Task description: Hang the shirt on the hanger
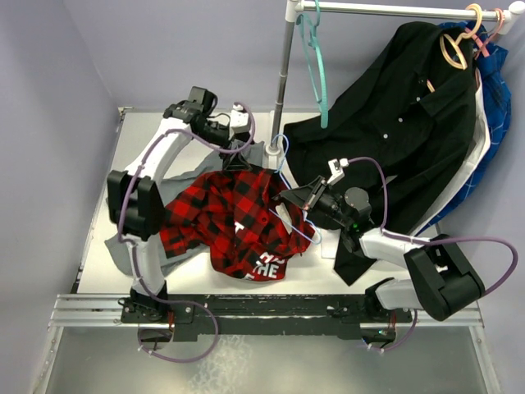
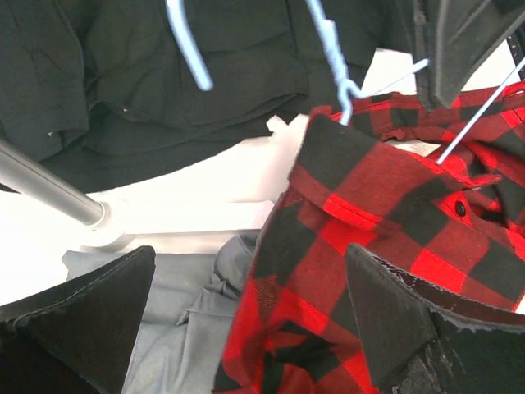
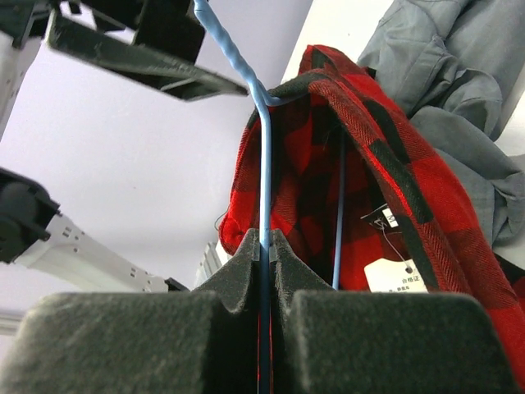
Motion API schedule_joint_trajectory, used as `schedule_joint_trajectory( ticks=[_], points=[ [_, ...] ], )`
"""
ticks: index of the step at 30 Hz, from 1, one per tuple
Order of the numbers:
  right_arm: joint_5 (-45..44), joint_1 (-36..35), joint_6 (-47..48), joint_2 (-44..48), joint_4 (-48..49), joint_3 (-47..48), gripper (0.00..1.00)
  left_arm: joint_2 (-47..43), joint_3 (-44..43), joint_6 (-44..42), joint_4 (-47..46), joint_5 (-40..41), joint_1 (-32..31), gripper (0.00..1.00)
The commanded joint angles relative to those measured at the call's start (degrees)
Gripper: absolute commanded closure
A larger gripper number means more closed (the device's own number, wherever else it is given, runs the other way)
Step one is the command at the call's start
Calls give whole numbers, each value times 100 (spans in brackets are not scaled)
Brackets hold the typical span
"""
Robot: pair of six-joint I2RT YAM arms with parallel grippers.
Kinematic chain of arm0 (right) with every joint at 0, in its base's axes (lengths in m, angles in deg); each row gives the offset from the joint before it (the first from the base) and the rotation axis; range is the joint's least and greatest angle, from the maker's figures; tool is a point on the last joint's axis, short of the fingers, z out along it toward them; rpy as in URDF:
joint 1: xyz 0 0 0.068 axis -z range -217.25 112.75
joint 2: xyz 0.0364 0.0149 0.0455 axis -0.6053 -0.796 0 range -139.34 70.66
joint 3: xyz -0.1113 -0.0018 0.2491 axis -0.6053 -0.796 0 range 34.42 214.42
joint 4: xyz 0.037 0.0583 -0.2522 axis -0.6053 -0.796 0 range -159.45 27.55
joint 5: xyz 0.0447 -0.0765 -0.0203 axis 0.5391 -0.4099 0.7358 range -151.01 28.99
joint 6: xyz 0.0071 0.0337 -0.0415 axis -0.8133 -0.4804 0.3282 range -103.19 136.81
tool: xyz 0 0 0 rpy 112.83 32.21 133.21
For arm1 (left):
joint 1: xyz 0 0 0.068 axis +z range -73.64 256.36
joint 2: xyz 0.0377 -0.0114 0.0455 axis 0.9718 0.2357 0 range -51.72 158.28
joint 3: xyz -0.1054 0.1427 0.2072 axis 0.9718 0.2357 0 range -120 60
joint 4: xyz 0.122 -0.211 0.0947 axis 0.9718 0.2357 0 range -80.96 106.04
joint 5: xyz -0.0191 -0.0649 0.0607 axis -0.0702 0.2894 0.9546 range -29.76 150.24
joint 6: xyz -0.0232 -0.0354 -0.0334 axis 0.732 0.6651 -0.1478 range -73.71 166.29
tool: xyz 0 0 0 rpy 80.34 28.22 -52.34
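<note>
A red-and-black plaid shirt [image 1: 238, 222] lies bunched on the white tabletop [image 1: 205, 123] over a grey shirt [image 1: 123, 250], its collar end draped over a thin pale blue hanger [image 3: 264, 164]. The right jaws are clamped on the hanger's wire, and the left jaws stand apart over the collar. The flannel looks soft, light and limp, likely to slide off the smooth wire, so the collar or a shoulder seam seems the best hold. No bin or box shows, only a rail [image 1: 394, 10] carrying a black shirt [image 1: 394, 107] and a teal hanger [image 1: 316, 57].
</note>
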Motion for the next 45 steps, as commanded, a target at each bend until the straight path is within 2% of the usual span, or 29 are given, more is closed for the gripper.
schedule_joint_trajectory(
  ticks=[1, 4, 8, 15, 24, 26, 28, 30, 32, 36, 40, 43, 45],
  points=[
    [94, -20, 231, -30, 476, 91, 100, 643, -1147, -205, 938, -632, 17, 1],
    [105, -26, 206, -149, 581, 80, 100, 1108, -1851, -617, 1811, -701, 7, 1],
    [135, -18, 161, -250, 723, 82, 100, 1767, -2672, -2053, 3587, -615, -43, 1],
    [154, -21, 199, -242, 796, 100, 100, 1904, -2367, -2145, 3652, -305, -196, 1],
    [110, -24, 304, -71, 601, 77, 100, 2253, -2613, -1956, 3652, -164, -638, 1],
    [100, -25, 317, -11, 588, 36, 100, 2295, -2625, -1905, 3652, -213, -741, 9],
    [95, -19, 325, 55, 568, 14, 100, 2283, -2581, -1905, 3650, -287, -828, 25],
    [89, -19, 357, 138, 525, 19, 100, 2209, -2503, -1933, 3652, -393, -876, 36],
    [75, -19, 394, 187, 467, 19, 100, 2085, -2372, -1977, 3652, -529, -873, 36],
    [77, -19, 432, 210, 414, 26, 100, 1834, -2134, -1997, 3652, -674, -882, 31],
    [56, -19, 425, 152, 468, 9, 100, 1662, -1925, -2078, 3652, -725, -890, 33],
    [60, -19, 400, 85, 548, 7, 100, 1611, -1812, -2155, 3652, -856, -891, 55],
    [49, -19, 393, 47, 584, 11, 100, 1577, -1730, -2250, 3648, -992, -898, 75]
  ],
)
